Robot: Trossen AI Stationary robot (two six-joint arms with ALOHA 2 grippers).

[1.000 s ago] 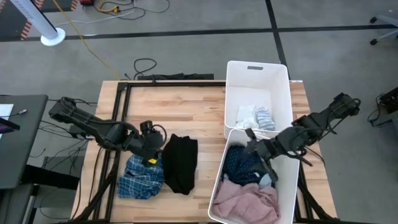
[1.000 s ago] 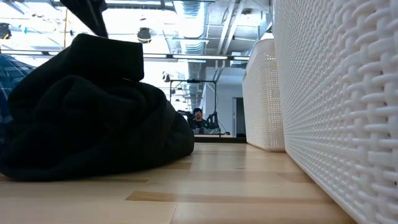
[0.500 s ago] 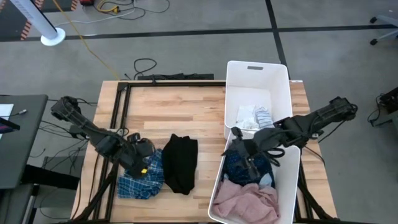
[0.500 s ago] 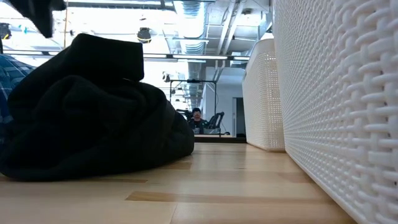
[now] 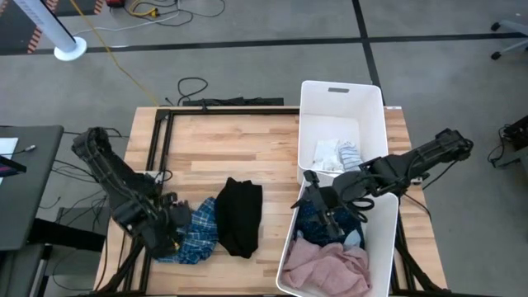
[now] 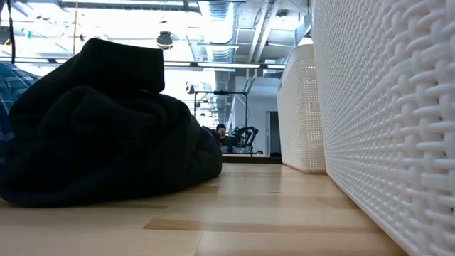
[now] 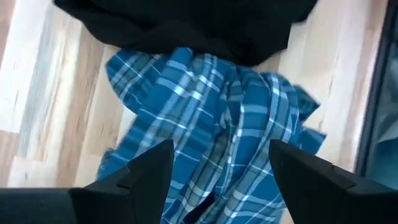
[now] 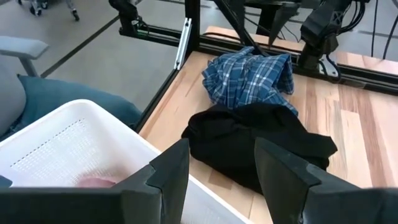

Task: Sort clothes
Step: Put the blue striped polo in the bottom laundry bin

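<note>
The crumpled black fabric garment (image 5: pixel 239 216) is taken as the landmark; it lies on the light wooden slatted table (image 5: pixel 231 144), heaped in a dark mound in the low view (image 6: pixel 106 135). Touching its side away from the bins, the blue plaid cotton shirt (image 5: pixel 194 235) is seen bunched on the table, and in the left wrist view (image 7: pixel 217 130) its upper edge is tucked against the black cloth. The left gripper (image 5: pixel 169 239) is held over the far edge of that shirt, its fingers (image 7: pixel 146 171) spread wide with nothing between them.

On the other side of the black garment, the nearer large white perforated plastic bin (image 5: pixel 384 256) is found, holding a navy patterned fabric piece (image 5: pixel 318 219) and a pink soft garment (image 5: pixel 326 264). The right gripper (image 5: pixel 318 202) is positioned above that bin's rim, on the side facing the black garment, with its jaws parted and empty. Beyond it, a second white plastic bin (image 5: pixel 342 107) is placed, in which small white and striped socks (image 5: pixel 338 155) are lying
</note>
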